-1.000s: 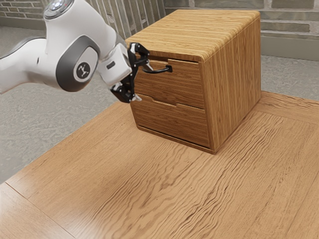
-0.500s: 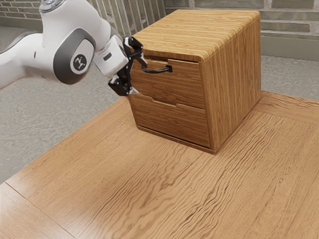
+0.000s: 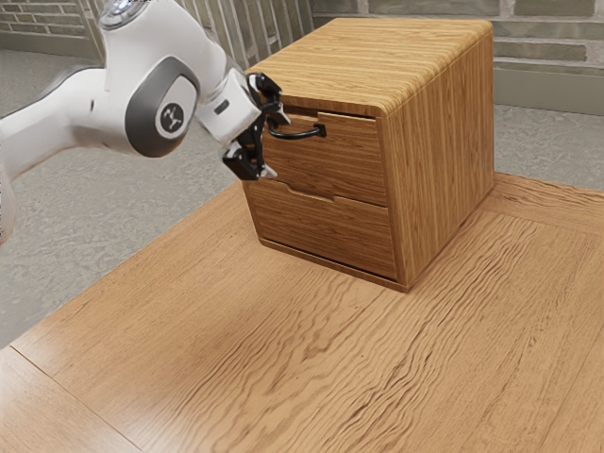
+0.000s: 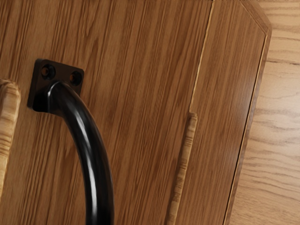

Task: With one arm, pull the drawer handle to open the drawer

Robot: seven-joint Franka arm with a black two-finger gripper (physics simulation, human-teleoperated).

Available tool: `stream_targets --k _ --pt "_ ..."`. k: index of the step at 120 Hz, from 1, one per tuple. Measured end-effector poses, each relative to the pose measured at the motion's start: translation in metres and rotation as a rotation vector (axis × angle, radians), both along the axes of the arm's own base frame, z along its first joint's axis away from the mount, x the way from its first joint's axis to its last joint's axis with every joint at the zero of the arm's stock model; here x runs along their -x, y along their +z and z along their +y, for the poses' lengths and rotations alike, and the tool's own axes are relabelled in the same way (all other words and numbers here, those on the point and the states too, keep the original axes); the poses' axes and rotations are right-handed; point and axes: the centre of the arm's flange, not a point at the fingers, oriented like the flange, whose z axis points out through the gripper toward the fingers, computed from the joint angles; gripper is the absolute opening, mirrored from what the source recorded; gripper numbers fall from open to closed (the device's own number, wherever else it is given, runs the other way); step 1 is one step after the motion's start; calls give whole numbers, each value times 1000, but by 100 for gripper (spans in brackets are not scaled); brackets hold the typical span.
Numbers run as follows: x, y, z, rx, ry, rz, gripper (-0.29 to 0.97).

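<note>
The pincer (image 3: 262,135) is hovering spread around the handle's (image 3: 300,132) end, gripping nothing. The drawer (image 3: 340,160) is sitting flush in the cabinet (image 3: 439,142) by the table's (image 3: 283,359) far edge; grasping and pulling are remaining.

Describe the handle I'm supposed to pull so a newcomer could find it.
A wooden cabinet stands on the wooden table, with two drawers in its front. On the upper drawer sits the handle, a curved black bar, right by the pincer. The lower drawer shows no handle, only bare wood.
</note>
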Motion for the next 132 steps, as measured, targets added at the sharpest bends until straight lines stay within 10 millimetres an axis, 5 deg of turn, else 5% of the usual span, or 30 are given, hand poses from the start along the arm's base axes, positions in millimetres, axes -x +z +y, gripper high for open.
stream_targets --k 27,132 --pt "-9 -18 0 17 5 25 69" --pt "15 -18 -3 23 49 72 68"
